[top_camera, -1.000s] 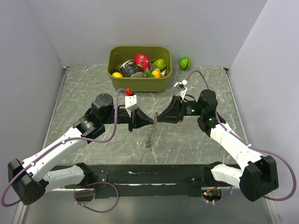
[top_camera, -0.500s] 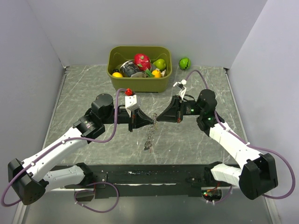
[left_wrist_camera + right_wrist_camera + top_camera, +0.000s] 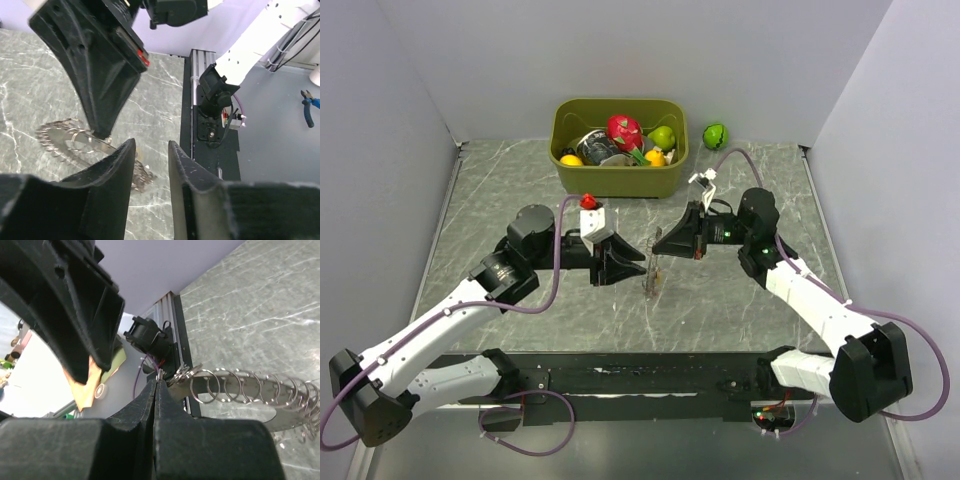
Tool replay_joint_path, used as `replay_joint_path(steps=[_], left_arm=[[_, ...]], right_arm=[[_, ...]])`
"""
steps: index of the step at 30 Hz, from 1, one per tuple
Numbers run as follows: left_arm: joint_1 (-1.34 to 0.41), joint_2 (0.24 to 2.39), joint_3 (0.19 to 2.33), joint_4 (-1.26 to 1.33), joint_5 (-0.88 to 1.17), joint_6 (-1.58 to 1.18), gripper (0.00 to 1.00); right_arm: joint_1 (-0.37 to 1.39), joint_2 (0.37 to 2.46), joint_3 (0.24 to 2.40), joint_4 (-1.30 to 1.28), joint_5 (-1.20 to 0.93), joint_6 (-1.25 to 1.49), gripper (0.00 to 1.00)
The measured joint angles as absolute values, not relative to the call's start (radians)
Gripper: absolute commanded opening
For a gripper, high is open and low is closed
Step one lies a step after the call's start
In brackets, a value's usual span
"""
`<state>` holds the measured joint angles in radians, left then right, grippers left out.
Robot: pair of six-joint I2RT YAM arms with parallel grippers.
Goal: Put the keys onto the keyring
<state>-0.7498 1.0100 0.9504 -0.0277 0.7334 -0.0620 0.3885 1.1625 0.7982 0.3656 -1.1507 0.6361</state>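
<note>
Grey marbled tabletop point(image 3: 500, 200) lay under both arms. Compared with a moment earlier, the left arm had barely moved. The left gripper point(image 3: 150, 150) stood released, its fingers apart and nothing between them. The right gripper point(image 3: 156, 382) was clenched on the rim of the large thin dark-grey beaded metal keyring point(image 3: 240, 390). That keyring, earlier trailing down across the tabletop, now hung bunched and upright at frame centre, carried by the right side alone. No keys were visible near it, so threading had probably not begun.

No legible text, label, brand, number or sign in any view. Small red mark point(image 3: 143, 56) on right gripper point(image 3: 103, 133) body: too blurred to read.
</note>
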Motion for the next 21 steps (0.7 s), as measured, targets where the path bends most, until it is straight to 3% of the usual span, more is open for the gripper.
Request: replay_joint_path(steps=[13, 21], left_arm=[[-0.751, 1.031, 0.940, 0.007, 0.665, -0.107, 0.49], [-0.741, 1.031, 0.902, 0.119, 0.624, -0.206, 0.48]], right_arm=[[0.389, 1.168, 0.850, 0.290, -1.142, 0.509, 0.00], [0.389, 1.094, 0.849, 0.268, -1.145, 0.424, 0.00]])
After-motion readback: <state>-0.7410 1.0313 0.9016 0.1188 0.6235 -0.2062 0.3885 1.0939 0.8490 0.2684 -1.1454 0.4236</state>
